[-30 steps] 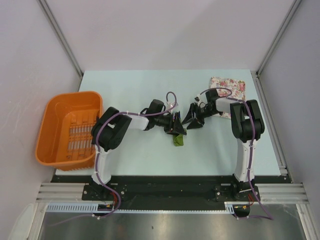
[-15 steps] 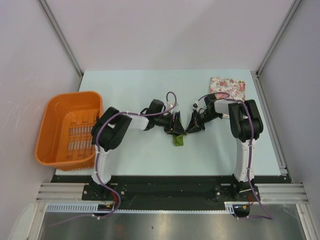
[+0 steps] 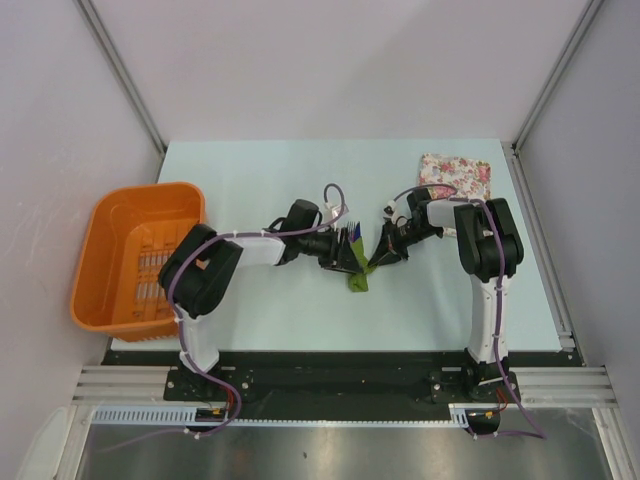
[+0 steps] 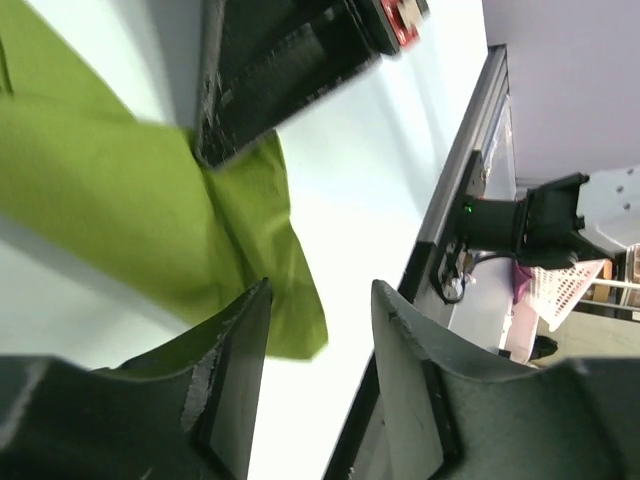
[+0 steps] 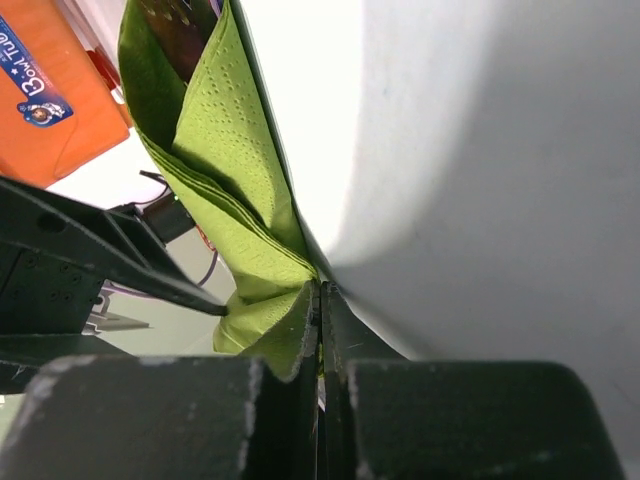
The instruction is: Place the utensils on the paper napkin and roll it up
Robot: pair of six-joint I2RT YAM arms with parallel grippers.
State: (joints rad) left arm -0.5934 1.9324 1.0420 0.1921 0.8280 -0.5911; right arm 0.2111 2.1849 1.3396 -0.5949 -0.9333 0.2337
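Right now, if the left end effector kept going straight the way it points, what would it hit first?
Probably the napkin, bunched just ahead of the left end effector. The right end effector, pinching that napkin, sits close behind. Depth is hard to judge.

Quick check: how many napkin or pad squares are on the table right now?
2. The green paper napkin is bunched up at the centre; the floral pad lies flat at the far right corner. Others could be hidden.

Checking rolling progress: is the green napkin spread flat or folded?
Folded and bunched: the napkin shows stacked layers, its end pinched in the shut right claw.
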